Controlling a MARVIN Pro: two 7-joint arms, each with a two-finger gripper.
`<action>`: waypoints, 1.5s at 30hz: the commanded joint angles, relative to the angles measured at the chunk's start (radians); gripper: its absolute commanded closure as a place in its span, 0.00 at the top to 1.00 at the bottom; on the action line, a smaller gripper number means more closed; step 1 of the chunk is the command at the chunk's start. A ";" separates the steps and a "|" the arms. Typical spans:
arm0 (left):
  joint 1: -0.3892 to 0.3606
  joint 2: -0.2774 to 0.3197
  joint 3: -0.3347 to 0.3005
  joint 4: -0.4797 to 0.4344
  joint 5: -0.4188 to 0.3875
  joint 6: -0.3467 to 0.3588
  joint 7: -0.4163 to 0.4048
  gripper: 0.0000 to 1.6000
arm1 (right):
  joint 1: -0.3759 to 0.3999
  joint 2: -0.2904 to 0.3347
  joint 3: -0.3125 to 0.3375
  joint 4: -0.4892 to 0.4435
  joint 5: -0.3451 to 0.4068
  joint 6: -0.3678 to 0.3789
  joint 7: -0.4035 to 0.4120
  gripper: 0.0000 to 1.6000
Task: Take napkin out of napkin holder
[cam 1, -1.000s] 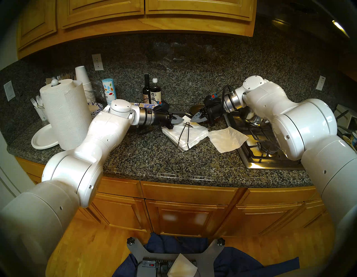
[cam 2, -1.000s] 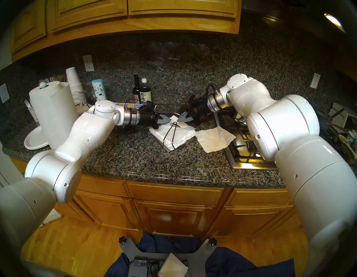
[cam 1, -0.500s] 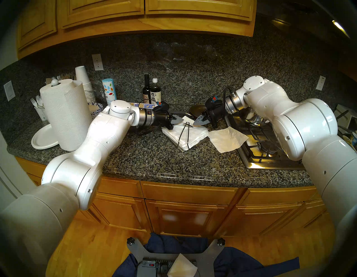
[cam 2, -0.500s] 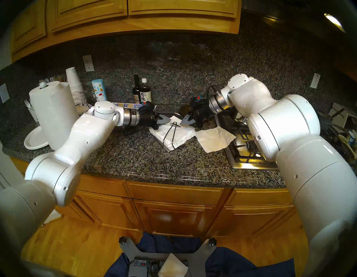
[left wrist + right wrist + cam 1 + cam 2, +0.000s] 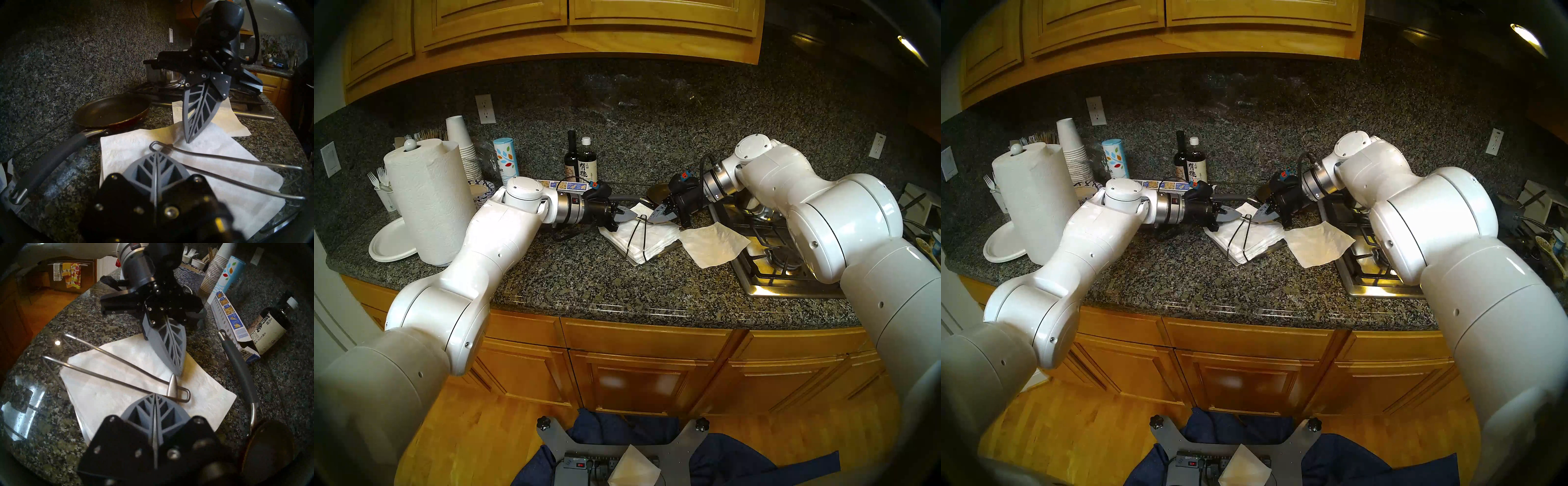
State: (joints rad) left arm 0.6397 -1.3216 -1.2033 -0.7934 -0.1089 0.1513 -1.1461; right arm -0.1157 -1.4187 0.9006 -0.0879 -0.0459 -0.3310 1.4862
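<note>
The napkin (image 5: 714, 246) lies flat on the counter to the right of the napkin holder (image 5: 668, 248), with one corner on the stove edge; it also shows in the head stereo right view (image 5: 1319, 244). The holder carries a thick white napkin stack (image 5: 650, 237) under its wire arm (image 5: 636, 234), whose oval pad (image 5: 171, 385) rests on the stack. My left gripper (image 5: 633, 214) is shut and empty, its tip just left of the arm's looped end (image 5: 157, 152). My right gripper (image 5: 653, 217) is shut and empty, its tip just right of the pad (image 5: 154, 394).
A frying pan (image 5: 110, 110) sits behind the holder, its handle (image 5: 241, 366) running left. The stove (image 5: 782, 264) is to the right. Two dark bottles (image 5: 582, 163), a foil box (image 5: 229, 316), a paper towel roll (image 5: 429, 200) and plates (image 5: 390, 242) stand at the back and left.
My right gripper has edged down beside the end of the wire arm. My left gripper has edged toward the front. The napkin and stack have not moved.
</note>
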 commanded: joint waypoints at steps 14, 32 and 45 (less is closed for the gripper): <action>-0.014 0.012 -0.013 -0.055 -0.006 0.030 0.026 0.00 | 0.044 0.017 -0.013 -0.017 -0.022 0.013 -0.017 0.16; 0.002 0.005 -0.024 -0.081 -0.018 0.039 0.038 0.00 | 0.036 0.006 -0.025 -0.023 -0.047 0.018 -0.082 0.16; 0.005 -0.001 -0.032 -0.091 -0.021 0.047 0.017 0.00 | 0.027 -0.011 -0.031 -0.019 -0.061 0.028 -0.104 0.14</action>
State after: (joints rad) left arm 0.6821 -1.3144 -1.2186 -0.8523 -0.1102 0.1938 -1.1156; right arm -0.1209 -1.4247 0.8679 -0.0897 -0.1070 -0.3069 1.3995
